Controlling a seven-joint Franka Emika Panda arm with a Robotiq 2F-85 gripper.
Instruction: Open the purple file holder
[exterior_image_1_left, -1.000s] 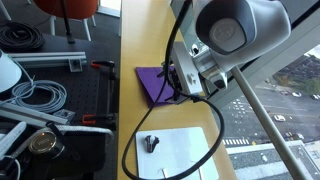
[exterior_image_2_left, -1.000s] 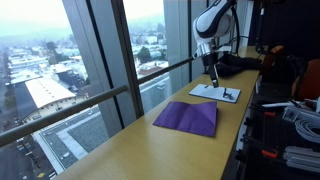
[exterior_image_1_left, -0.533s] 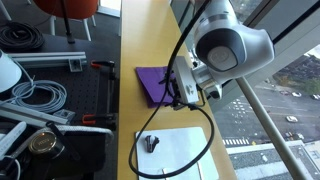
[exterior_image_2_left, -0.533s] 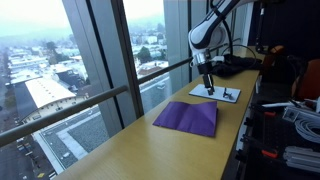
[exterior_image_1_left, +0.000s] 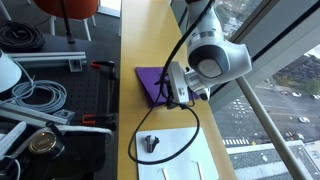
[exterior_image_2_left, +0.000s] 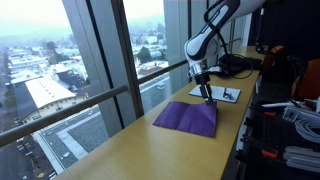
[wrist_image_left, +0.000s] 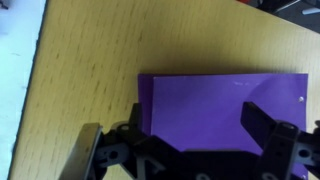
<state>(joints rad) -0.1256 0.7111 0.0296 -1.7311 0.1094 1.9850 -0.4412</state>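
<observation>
While flat, purple file holder (wrist_image_left: 215, 105) closed.

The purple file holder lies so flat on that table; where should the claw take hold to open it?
Probably the top cover's edge, at a corner, coming straight down from above. The purple file holder lies closed and flat on the table, too thin for a side grasp. The open gripper hovers over it. Which edge is the spine I cannot tell.

In an exterior view your arm (exterior_image_1_left: 207, 60) blocks part of the purple file holder (exterior_image_1_left: 150, 82). Wrist view: the gripper (wrist_image_left: 193, 118) covers its lower edge.
</observation>
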